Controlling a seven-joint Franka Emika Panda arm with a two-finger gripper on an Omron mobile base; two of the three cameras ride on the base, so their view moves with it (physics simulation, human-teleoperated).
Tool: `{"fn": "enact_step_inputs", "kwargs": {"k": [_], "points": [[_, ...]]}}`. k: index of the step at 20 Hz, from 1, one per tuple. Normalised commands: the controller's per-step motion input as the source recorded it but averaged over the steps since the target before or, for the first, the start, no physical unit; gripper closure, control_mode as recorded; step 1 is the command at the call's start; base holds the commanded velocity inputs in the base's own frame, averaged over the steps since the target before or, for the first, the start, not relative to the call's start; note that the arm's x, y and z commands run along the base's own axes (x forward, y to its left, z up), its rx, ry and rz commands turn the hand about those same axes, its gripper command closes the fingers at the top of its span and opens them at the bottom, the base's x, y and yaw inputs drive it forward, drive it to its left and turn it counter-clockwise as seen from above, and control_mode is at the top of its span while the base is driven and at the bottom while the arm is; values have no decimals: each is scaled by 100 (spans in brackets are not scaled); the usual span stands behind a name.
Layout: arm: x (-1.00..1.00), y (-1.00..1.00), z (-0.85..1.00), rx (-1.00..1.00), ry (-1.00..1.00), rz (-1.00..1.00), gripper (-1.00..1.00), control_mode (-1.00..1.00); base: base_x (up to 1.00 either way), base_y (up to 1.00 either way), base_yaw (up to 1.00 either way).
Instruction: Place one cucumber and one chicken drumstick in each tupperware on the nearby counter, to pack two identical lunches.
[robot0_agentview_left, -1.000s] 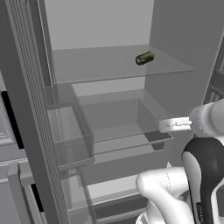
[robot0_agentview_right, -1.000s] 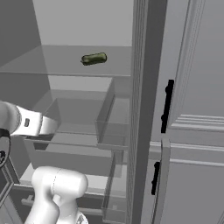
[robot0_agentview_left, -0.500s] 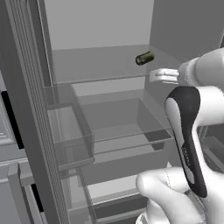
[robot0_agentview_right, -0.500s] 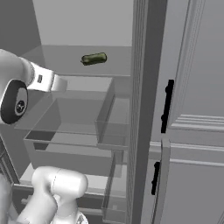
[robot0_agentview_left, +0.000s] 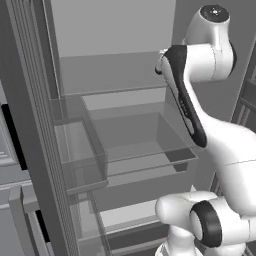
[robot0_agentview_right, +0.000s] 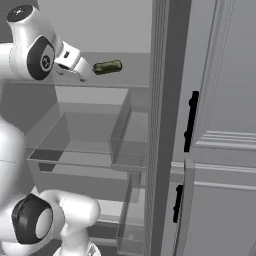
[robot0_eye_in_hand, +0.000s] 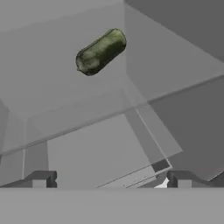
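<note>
**Arm Lifted Up to the Cucumber Shelf**

Since the earlier pictures, the arm was lifted from low by the drawer up to the top shelf, and the gripper (robot0_agentview_right: 92, 74) was brought close to the cucumber (robot0_agentview_right: 107, 67). The cucumber itself was not moved.

The cucumber was seen lying on its side on the glass shelf (robot0_agentview_right: 60, 83) inside the open fridge. In the hand view, the cucumber (robot0_eye_in_hand: 101, 51) was seen ahead of the two finger tips (robot0_eye_in_hand: 40, 179) and not between them. The claw was spread wide, and nothing was held in it or touched by it.

To do this step well, the claw would likely need to be pushed further forward, until the cucumber was sitting between the two fingers. The fingers should be set across the thin middle of the cucumber, not along its length. A round thing like this could be rolled away if bumped, so a slow push would be best.

Below the shelf, a clear drawer (robot0_agentview_right: 70, 150) was seen, and a clear bin (robot0_agentview_left: 80, 155) was seen on the fridge door. The shelf edge sat just under the claw and could be knocked. Grey cabinet doors with black handles (robot0_agentview_right: 190, 122) were seen to the right.
</note>
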Motion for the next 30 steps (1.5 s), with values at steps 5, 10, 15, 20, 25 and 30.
{"fn": "enact_step_inputs", "kwargs": {"k": [5,10,15,20,25,30], "points": [[98,0,-47,0,15,-3,-100,-100,0,0,0],[100,0,-40,0,-3,0,-100,-100,0,0,0],[97,0,-14,0,-11,1,-100,-100,0,0,0],[72,0,7,-6,-9,2,-100,-100,0,0,0],[60,-6,1,-5,4,-8,-100,-100,0,0,0],[-26,-19,0,6,2,-17,-100,-100,0,0,0]]}}
